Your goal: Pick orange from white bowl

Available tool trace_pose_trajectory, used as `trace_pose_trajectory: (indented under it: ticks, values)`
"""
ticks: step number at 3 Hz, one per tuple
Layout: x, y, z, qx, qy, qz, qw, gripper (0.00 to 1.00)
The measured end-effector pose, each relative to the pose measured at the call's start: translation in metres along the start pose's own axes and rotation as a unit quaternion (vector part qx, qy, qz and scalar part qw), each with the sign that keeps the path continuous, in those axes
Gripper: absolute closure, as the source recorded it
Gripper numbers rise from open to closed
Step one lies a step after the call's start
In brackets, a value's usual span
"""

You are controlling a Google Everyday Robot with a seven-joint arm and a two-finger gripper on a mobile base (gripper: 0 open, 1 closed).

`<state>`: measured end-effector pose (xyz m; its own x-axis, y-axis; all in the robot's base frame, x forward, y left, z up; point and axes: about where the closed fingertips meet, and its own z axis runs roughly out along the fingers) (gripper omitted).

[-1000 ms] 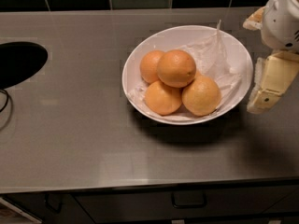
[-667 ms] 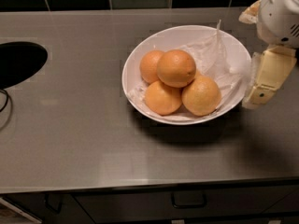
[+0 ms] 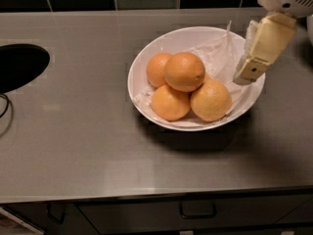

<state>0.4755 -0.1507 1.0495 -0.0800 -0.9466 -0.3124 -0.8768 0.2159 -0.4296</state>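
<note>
The white bowl (image 3: 146,58) sits on the grey counter, right of centre. It holds several oranges. The orange (image 3: 185,71), deep-coloured with a tiny dark stem dot, lies on top of the pile. Paler oranges lie to its left (image 3: 156,68), below it (image 3: 169,103) and to its lower right (image 3: 211,100). My gripper (image 3: 247,75), cream-coloured, hangs from the upper right over the bowl's right rim. It is to the right of the oranges, apart from them and holding nothing.
Crumpled clear wrap (image 3: 221,50) lines the bowl's right side, under the gripper. A dark round opening (image 3: 19,65) is in the counter at far left, with a cable (image 3: 5,104) beside it. A drawer handle (image 3: 198,210) sits below the counter's front edge. Dark tiles run along the back.
My gripper has moved up and to the left, from beside the bowl's right edge to over its right rim. The oranges and the bowl have not moved.
</note>
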Motion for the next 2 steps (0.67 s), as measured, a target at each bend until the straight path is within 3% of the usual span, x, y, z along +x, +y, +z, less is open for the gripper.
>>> trace_pose_trajectory:
  ticks: [1,2]
  values:
    - [-0.017,-0.01,0.018,-0.021,-0.047,0.014,0.9986,0.0]
    - [-0.028,-0.01,0.044,-0.062,-0.086,0.02,0.9942,0.0]
